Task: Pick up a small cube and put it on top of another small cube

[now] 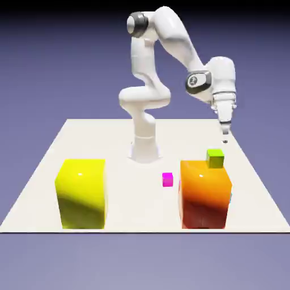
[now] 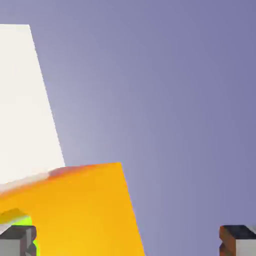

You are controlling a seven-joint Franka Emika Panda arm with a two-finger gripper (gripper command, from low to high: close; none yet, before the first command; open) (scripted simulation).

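Observation:
A tiny lime-green small cube (image 1: 215, 158) shows at the far top edge of the big orange block (image 1: 205, 192). I cannot tell whether it rests on the block or stands just behind it. My gripper (image 1: 225, 134) hangs in the air a little above it and slightly toward the exterior view's right, pointing down. In the hand view the two grey fingertips (image 2: 17, 241) stand wide apart at the bottom corners, so the gripper (image 2: 128, 242) is open and holds nothing. A sliver of the small cube (image 2: 31, 234) peeks out beside the orange block (image 2: 75, 210).
A big yellow block (image 1: 81, 192) stands on the white table (image 1: 130, 209) at the exterior view's left. A tiny magenta cube (image 1: 167, 179) lies between the two big blocks, close to the orange one. The robot's base (image 1: 144, 148) rises behind them.

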